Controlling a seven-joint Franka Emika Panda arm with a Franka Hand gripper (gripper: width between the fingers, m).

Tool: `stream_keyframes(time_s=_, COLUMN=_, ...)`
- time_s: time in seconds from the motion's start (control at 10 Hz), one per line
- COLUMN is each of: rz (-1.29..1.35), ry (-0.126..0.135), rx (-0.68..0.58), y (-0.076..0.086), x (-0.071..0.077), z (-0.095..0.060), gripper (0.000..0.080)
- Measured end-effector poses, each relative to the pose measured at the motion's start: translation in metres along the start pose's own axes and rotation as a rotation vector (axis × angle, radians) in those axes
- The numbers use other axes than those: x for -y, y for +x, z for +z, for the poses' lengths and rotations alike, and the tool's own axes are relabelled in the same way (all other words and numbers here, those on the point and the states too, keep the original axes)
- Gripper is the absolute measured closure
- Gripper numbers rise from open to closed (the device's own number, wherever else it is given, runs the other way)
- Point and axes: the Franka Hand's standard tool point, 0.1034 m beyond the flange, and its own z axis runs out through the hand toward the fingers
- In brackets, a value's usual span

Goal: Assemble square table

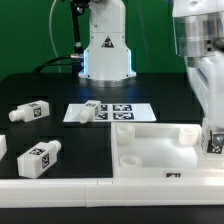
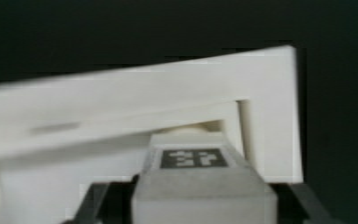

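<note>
The white square tabletop (image 1: 150, 150) lies at the front right of the exterior view, with its raised rim and corner sockets facing up. My gripper (image 1: 212, 128) is shut on a short white tagged leg (image 1: 214, 145) and holds it upright over the slab's right corner. In the wrist view the leg (image 2: 197, 180) sits between the black fingers (image 2: 105, 203), its tag facing the camera, with the tabletop's rim (image 2: 158, 95) just beyond it. Whether the leg touches the socket is hidden.
Two loose tagged legs (image 1: 28, 112) (image 1: 40, 158) lie on the black table at the exterior view's left, and a third (image 1: 2, 148) is cut off by the edge. The marker board (image 1: 110, 112) lies mid-table. A long white rail (image 1: 60, 185) runs along the front. The robot base (image 1: 105, 50) stands behind.
</note>
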Motion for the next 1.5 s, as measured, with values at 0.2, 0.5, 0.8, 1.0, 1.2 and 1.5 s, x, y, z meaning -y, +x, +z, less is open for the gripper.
stream_keyframes(time_s=0.2, rz=0.016, ry=0.024, rx=-0.002, y=-0.002, x=0.001, z=0.0, gripper=0.051)
stream_keyframes(time_s=0.5, rz=-0.027, ry=0.029, rx=-0.003, y=-0.003, x=-0.001, z=0.001, gripper=0.0403)
stream_keyframes(time_s=0.8, rz=-0.094, ry=0.035, rx=0.002, y=-0.004, x=0.001, z=-0.006, gripper=0.0184)
stream_keyframes(time_s=1.0, rz=-0.233, ry=0.022, rx=0.015, y=0.0, x=0.004, z=-0.035, gripper=0.0156)
stream_keyframes(time_s=1.2, rz=-0.263, ry=0.019, rx=0.017, y=-0.002, x=0.007, z=-0.036, gripper=0.0151)
stream_keyframes(time_s=1.5, rz=-0.265, ry=0.017, rx=0.015, y=-0.001, x=0.006, z=-0.035, gripper=0.015)
